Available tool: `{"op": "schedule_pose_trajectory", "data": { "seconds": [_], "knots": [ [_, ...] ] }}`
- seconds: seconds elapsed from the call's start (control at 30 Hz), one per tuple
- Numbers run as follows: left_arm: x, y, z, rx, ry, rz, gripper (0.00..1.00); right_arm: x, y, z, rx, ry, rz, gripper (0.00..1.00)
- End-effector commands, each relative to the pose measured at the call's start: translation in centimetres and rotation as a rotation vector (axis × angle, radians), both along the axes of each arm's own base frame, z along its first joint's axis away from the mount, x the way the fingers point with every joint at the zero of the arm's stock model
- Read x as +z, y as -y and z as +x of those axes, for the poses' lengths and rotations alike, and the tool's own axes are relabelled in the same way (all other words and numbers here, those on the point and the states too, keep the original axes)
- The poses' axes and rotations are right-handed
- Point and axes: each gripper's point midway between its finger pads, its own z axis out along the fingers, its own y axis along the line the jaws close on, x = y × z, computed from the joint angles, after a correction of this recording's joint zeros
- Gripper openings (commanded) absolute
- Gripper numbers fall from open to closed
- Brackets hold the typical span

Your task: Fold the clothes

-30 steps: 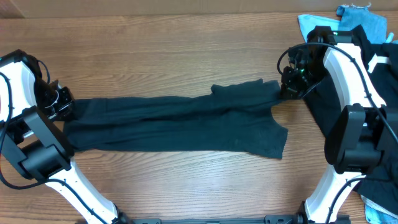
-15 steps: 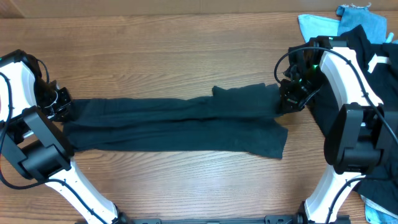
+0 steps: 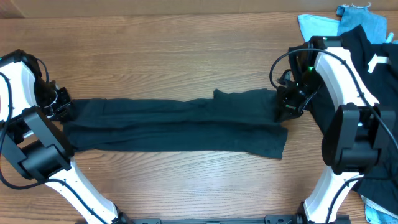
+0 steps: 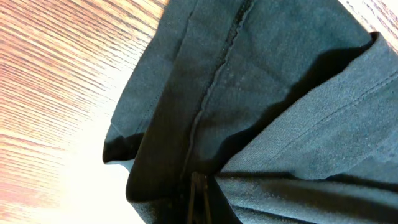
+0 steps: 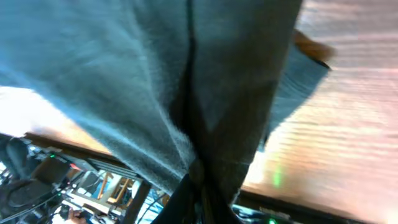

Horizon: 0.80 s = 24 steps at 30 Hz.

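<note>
At the left wrist, the left gripper (image 4: 198, 198) has its fingers pressed together on a bunched fold of the black garment (image 4: 261, 93). A stitched seam runs up out of the pinch. The wooden table (image 4: 56, 74) shows bare beside the cloth's loose edge.

At the right wrist, the right gripper (image 5: 198, 186) is likewise clamped on the same cloth. The cloth fills most of that view and gathers into a crease between the closed fingers.

From overhead, the garment lies in a long, narrow band across the middle of the table, drawn out from the left gripper to the right one. Its right end is broader: one corner reaches toward the near edge, and a rumpled flap lies on the far side.

Farther back, at the far right corner, sits a heap of black clothes (image 3: 382, 68). The right arm reaches past its inner edge. Light blue pieces (image 3: 314, 26) lie at its far side, touching the black cloth.
</note>
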Motion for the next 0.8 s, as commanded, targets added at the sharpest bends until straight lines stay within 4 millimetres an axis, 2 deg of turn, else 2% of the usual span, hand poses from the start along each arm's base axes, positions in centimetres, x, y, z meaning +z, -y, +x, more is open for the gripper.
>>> {"op": "schedule_pose_trajectory", "data": {
  "seconds": [0.0, 0.1, 0.13, 0.23, 0.27, 0.37, 0.4, 0.43, 0.5, 0.53, 0.57, 0.63, 0.77],
  "knots": [
    [0.3, -1.3, -0.4, 0.032, -0.012, 0.064, 0.04, -0.5, 1.6, -1.6, -0.011, -0.032, -0.112, 0.07],
    [0.3, -1.3, -0.3, 0.032, -0.007, 0.063, 0.04, -1.5, 1.6, -2.3, -0.010, -0.055, -0.111, 0.07],
    [0.3, -1.3, -0.3, 0.032, -0.007, 0.063, 0.04, -1.6, 1.6, -2.4, -0.010, -0.058, -0.111, 0.22],
    [0.3, -1.3, -0.3, 0.032, -0.007, 0.063, 0.05, -1.6, 1.6, -2.4, -0.009, -0.058, -0.113, 0.46],
    [0.3, -1.3, -0.3, 0.032, -0.007, 0.063, 0.05, -1.7, 1.7, -2.4, -0.008, -0.057, -0.116, 0.49],
    [0.3, -1.3, -0.3, 0.033, -0.006, 0.060, 0.05, -2.1, 1.8, -1.5, -0.007, -0.014, -0.122, 0.50],
    [0.3, -1.2, -0.3, 0.033, -0.005, 0.058, 0.09, -2.5, 1.8, -0.8, -0.009, 0.018, -0.123, 0.51],
    [0.3, -1.1, -0.2, 0.034, -0.002, 0.053, 0.14, -2.8, 1.8, 0.0, -0.011, 0.053, -0.123, 0.52],
    [0.3, -1.1, -0.2, 0.032, -0.003, 0.053, 0.38, -3.5, 1.7, 2.3, -0.018, 0.155, -0.113, 0.49],
    [0.3, -1.0, -0.3, 0.032, -0.006, 0.052, 0.47, -3.7, 1.0, 4.1, -0.036, 0.228, -0.070, 0.45],
    [0.3, -1.0, -0.3, 0.032, -0.007, 0.051, 0.50, -3.7, 0.3, 4.9, -0.049, 0.262, -0.028, 0.44],
    [0.3, -1.0, -0.3, 0.032, -0.007, 0.051, 0.51, -3.3, -0.9, 6.1, -0.068, 0.310, 0.047, 0.41],
    [0.3, -1.0, -0.3, 0.032, -0.006, 0.052, 0.51, -2.8, -2.1, 6.4, -0.040, 0.340, 0.131, 0.39]
  ]
}}
